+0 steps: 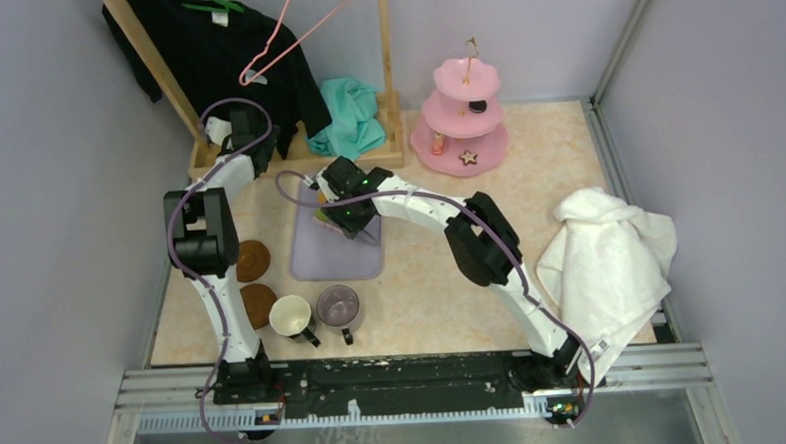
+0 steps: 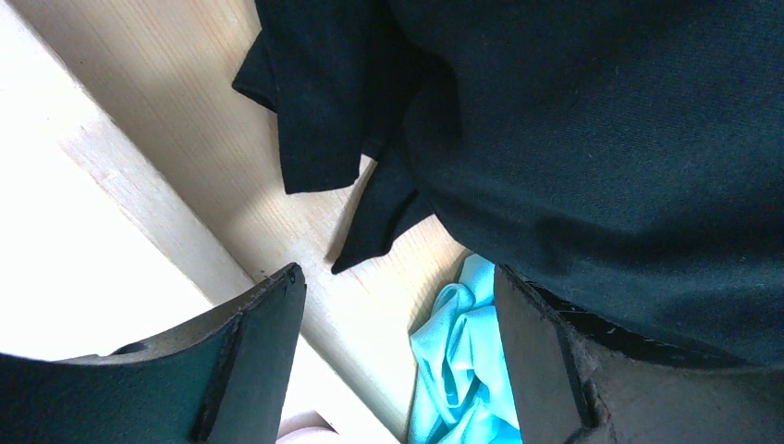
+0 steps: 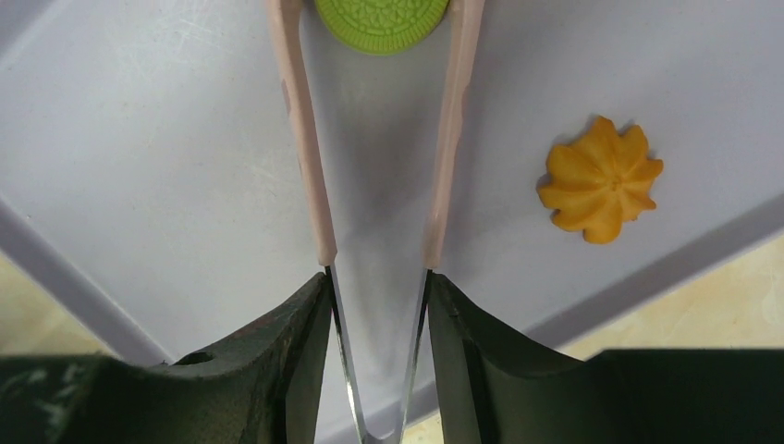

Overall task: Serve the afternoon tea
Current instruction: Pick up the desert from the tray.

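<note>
Green biscuit [image 3: 381, 18] caught between the pink tips of metal tongs [image 3: 298, 139], which the right pincer [image 3: 379, 282] squeezes over a lilac tray [image 3: 139, 148] mid-counter; whether the biscuit is lifted is hard to say. An orange sweet [image 3: 601, 180] lies nearby on the tray. The left pincer [image 2: 398, 277] gapes wide and empty, far left, by a black garment [image 2: 601, 139]. The pink stand [image 1: 461, 114] sits at the back, just right of the middle.

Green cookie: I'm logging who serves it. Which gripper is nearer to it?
Right. The right gripper holds tongs whose tips flank the green cookie on the tray; the left gripper is off at the wooden rack, open beside the black garment.
</note>
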You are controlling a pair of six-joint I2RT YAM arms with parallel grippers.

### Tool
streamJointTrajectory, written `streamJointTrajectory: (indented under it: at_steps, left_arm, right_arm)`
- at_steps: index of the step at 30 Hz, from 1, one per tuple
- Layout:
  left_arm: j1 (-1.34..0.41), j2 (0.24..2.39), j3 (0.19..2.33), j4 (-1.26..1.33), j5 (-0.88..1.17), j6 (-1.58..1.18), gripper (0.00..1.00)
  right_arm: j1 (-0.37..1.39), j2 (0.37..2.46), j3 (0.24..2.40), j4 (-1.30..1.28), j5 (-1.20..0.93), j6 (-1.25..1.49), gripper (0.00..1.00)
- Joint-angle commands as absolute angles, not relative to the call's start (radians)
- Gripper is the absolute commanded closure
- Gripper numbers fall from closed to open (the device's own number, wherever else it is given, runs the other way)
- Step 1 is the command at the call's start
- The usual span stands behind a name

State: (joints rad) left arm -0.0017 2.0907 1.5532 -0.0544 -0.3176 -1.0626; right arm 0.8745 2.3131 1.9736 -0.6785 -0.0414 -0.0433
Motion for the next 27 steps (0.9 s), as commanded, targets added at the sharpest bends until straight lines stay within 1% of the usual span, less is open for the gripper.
streamJointTrajectory:
  at_steps: [1, 7, 10, 21, 22, 27]
  left_arm:
    - [0.006, 2.078, 1.575, -0.067, -0.308, -1.075, 0.2]
    - [0.005, 2.081, 1.572, -0.067, -0.303, -1.079, 0.2]
    - [0.005, 2.084, 1.576, -0.066, -0.299, -1.081, 0.2]
    - [0.006, 2.077, 1.573, -0.069, -0.296, -1.085, 0.2]
    - [0.006, 2.077, 1.575, -0.068, -0.297, -1.083, 0.2]
    - [0.006, 2.073, 1.577, -0.071, -0.303, -1.076, 0.2]
  right_arm:
    - [0.888, 2.338, 2.037, -0.671, -0.035, -0.05, 0.57]
    - [0.888, 2.365, 2.073, -0.677, -0.019, -0.049, 0.58]
    - [0.888, 2.367, 2.082, -0.681, -0.011, -0.052, 0.6]
    - [0.9, 2.311, 2.044, -0.69, 0.017, -0.063, 0.81]
    - [0.903, 2.302, 2.04, -0.691, 0.019, -0.063, 0.85]
    - [0.907, 2.222, 1.964, -0.67, 0.023, -0.052, 0.89]
